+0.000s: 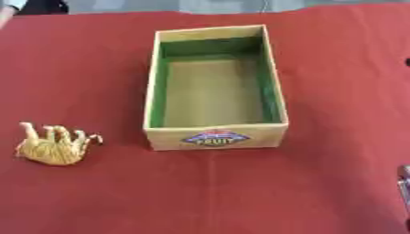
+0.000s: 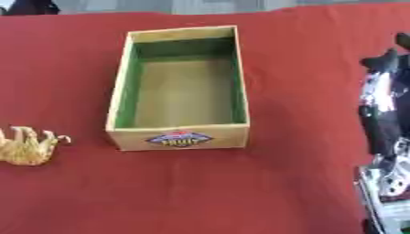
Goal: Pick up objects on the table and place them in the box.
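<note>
A small yellow striped toy animal (image 1: 53, 148) lies on its back on the red tablecloth, legs in the air, left of the box and level with its front corner. The cardboard box (image 1: 150, 82) stands open in the middle; it has green inner walls, a bare brown floor and a fruit label on its near wall, and nothing is inside. My right hand (image 2: 383, 128), black and silver, hangs at the right edge of the right eye view, well away from the box and the toy. Its shape is blurred. My left hand does not show.
The red cloth (image 1: 216, 192) covers the whole table, with wide bare stretches in front of the box and on both sides. The table's far edge runs along the top of the view.
</note>
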### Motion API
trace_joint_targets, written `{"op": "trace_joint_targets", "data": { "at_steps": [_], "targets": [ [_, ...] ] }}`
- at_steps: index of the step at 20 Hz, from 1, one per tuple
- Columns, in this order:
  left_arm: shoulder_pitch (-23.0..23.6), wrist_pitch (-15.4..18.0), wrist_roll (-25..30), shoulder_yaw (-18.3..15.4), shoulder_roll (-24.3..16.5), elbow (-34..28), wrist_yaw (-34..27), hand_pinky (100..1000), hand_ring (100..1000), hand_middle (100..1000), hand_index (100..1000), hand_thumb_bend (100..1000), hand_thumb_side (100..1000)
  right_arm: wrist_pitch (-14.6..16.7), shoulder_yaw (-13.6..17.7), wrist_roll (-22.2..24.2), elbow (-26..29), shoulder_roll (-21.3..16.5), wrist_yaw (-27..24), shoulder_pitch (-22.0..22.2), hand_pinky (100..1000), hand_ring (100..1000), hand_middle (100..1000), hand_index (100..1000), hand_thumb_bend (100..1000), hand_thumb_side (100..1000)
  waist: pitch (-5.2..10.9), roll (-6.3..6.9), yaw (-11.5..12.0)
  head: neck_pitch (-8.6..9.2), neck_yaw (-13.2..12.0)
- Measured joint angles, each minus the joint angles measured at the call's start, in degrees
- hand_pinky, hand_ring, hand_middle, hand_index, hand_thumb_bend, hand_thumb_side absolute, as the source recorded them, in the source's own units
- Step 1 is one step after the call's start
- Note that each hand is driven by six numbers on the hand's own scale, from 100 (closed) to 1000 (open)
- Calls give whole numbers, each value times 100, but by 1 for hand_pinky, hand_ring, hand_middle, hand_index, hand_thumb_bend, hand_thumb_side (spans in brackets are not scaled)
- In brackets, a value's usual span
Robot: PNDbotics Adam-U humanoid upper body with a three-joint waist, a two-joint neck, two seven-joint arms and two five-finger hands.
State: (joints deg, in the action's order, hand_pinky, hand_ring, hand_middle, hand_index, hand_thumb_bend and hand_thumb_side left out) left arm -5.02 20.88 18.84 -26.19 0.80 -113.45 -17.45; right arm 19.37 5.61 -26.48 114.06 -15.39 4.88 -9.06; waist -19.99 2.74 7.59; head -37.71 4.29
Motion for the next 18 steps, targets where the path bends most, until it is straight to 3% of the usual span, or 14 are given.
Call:
{"op": "trace_joint_targets", "data": {
  "at_steps": [1,4,11,18],
  "targets": [
    [1,102,-34,-13,-55,0,72,731,633,692,932,100,669,0,0,0,0,0,-1,3,920,582,420,776,100,414,13,3,8,-3,4],
    [61,540,-200,-21,-391,0,420,730,632,689,929,100,605,0,2,0,0,-2,-6,24,919,582,421,776,100,413,74,36,33,-63,22],
    [282,1471,-1027,125,-1553,-1,1470,727,649,686,918,100,394,10,32,-6,0,-61,-48,108,915,582,423,776,100,413,159,68,59,-156,98],
    [389,1866,-1937,461,-2804,3,2634,728,666,691,911,100,313,64,66,-39,0,-108,-93,157,912,583,424,775,100,414,227,54,12,-156,290]
  ]
}}
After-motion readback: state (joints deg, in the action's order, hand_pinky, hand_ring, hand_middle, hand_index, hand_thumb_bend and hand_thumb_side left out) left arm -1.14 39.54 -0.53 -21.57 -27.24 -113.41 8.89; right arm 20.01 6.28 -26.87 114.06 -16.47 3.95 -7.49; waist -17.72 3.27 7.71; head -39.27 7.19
